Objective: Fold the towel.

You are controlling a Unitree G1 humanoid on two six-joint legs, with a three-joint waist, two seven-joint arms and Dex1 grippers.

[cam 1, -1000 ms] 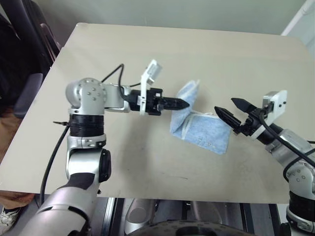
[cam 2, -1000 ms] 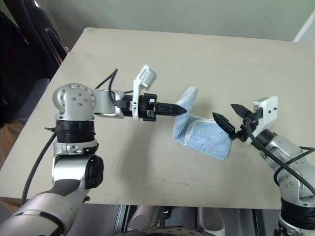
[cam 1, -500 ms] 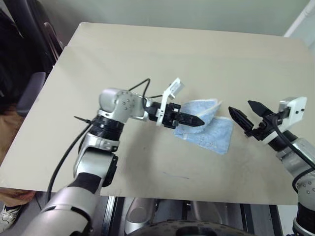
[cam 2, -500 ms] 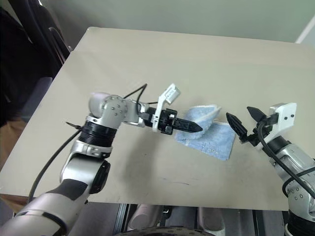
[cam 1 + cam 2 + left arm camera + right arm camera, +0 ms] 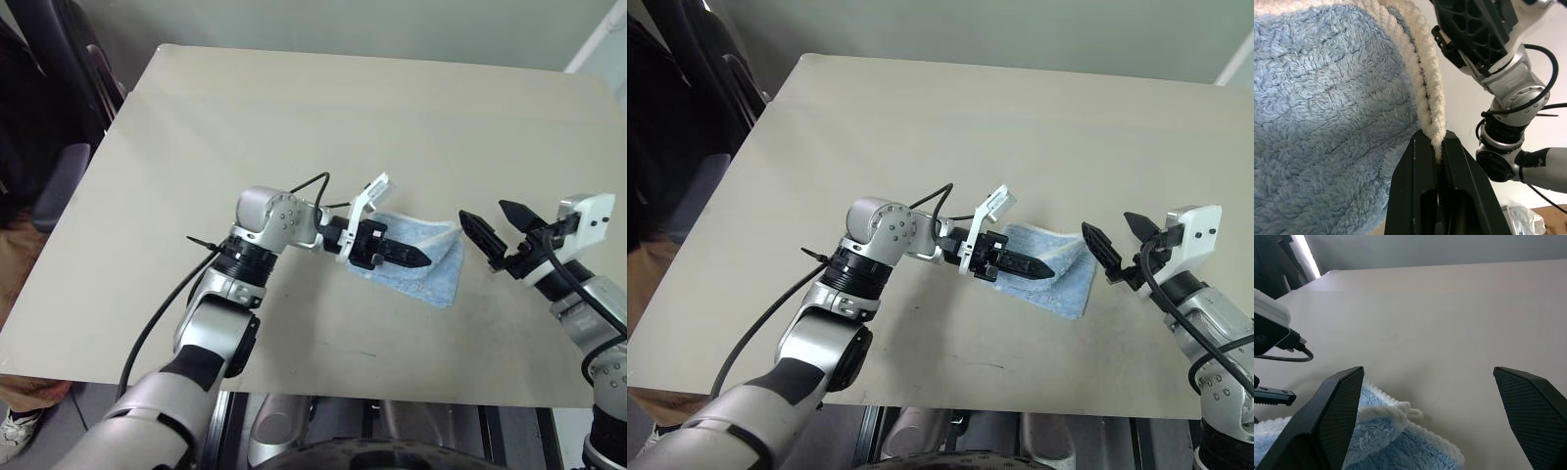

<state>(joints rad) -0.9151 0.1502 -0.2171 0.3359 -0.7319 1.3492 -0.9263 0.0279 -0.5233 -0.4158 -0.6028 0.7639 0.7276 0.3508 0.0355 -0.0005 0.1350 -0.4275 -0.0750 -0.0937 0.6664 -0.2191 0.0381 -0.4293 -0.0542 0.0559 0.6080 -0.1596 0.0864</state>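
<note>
The towel is fluffy terry cloth with corded edging; the table is smooth and matt.

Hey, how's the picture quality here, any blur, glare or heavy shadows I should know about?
Left eye view: even light, soft shadow under the left gripper on the towel, no glare. Left wrist view: towel pile sharp, the right gripper behind slightly soft. Right wrist view: its own fingers loom large and dark; bright streak at one corner.

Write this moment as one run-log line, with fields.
step: folding | left gripper: shut on towel edging | right gripper: open, beside towel | table: towel partly folded
</note>
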